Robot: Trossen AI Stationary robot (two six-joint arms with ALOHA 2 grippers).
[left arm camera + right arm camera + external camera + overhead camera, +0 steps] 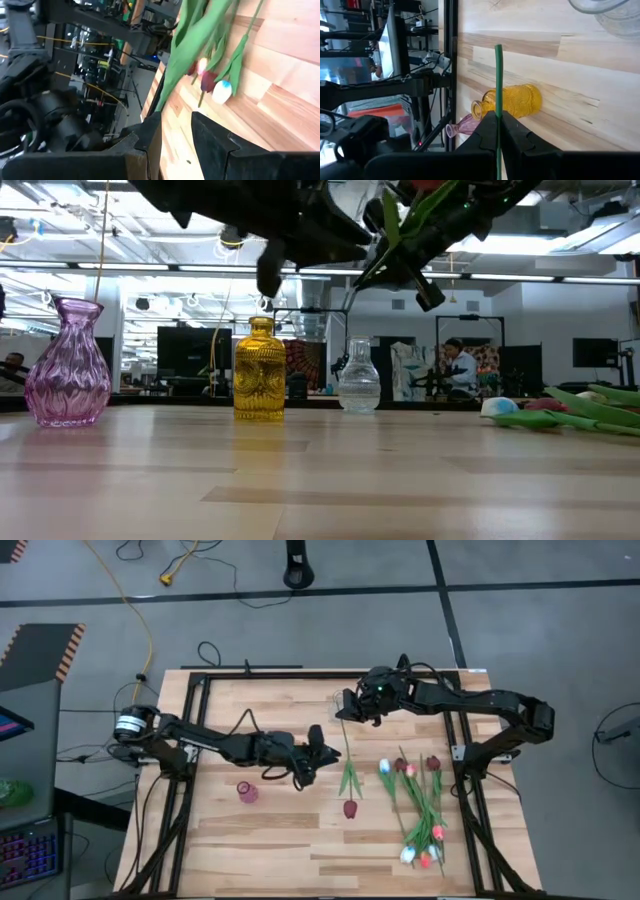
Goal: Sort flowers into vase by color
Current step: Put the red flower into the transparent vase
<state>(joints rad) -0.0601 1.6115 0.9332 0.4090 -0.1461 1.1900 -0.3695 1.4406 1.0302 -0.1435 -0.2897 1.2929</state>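
Light wood plank table, black frame rails along both sides. On it: pink vase upright, left of centre; yellow vase and clear vase upright farther back, seen in low view. Flowers lying flat on the right side in a loose pile, stems crossing, heads white, pink and dark red. One dark red tulip apart from the pile, nearer centre.
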